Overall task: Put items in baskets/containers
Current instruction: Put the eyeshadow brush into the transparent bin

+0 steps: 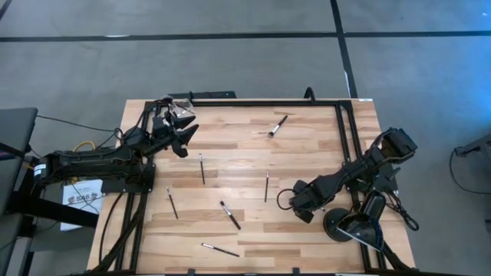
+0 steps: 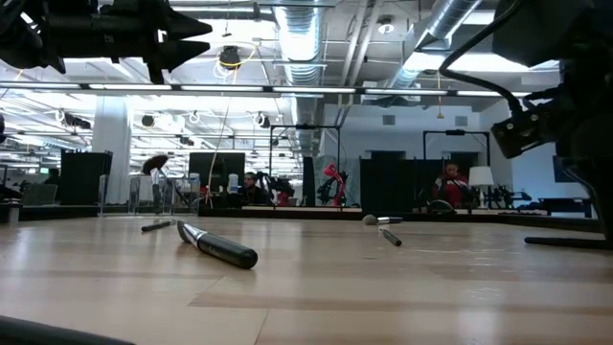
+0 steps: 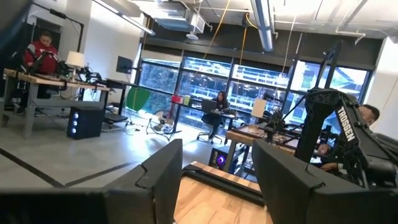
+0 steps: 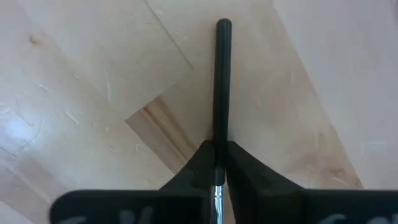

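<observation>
I am seeing the right gripper (image 4: 217, 163) pinching its fingers (image 4: 198, 168) tight on a slim dark-handled brush (image 4: 221, 93), its bristle end hiding beneath them. The clear cup (image 1: 182, 106) is sitting by the left gripper (image 1: 184, 136), contents unreadable; that gripper's fingers (image 3: 163, 174) are gaping, holding nothing. 6 brushes (image 1: 202, 169) are lying across the surface (image 1: 307, 153).

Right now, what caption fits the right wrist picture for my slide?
Right gripper pinches a slim dark makeup brush over the wooden table.
</observation>
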`<action>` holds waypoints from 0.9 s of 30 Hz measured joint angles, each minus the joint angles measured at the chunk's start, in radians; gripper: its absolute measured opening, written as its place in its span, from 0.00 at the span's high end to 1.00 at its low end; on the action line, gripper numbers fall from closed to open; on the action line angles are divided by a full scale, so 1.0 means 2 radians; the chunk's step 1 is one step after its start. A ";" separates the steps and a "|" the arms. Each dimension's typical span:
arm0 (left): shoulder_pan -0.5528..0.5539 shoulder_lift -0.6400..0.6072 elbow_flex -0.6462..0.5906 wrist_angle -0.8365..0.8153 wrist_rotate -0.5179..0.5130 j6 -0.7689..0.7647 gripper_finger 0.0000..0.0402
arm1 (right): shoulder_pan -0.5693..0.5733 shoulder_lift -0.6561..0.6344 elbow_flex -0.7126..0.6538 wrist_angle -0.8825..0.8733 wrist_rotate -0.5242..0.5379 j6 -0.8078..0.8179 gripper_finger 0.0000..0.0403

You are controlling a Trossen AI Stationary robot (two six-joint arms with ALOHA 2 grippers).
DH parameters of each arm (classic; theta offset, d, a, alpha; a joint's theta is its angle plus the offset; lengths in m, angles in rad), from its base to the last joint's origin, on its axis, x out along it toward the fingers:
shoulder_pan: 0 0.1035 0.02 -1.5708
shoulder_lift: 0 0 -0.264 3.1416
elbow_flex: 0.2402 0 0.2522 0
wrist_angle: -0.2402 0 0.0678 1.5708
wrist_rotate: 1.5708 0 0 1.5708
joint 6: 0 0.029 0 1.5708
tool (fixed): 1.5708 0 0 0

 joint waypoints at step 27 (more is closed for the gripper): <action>-0.002 0.168 0.063 0.000 0.163 -0.145 0.53 | 0.001 0.003 0.261 -0.175 0.313 -0.333 0.97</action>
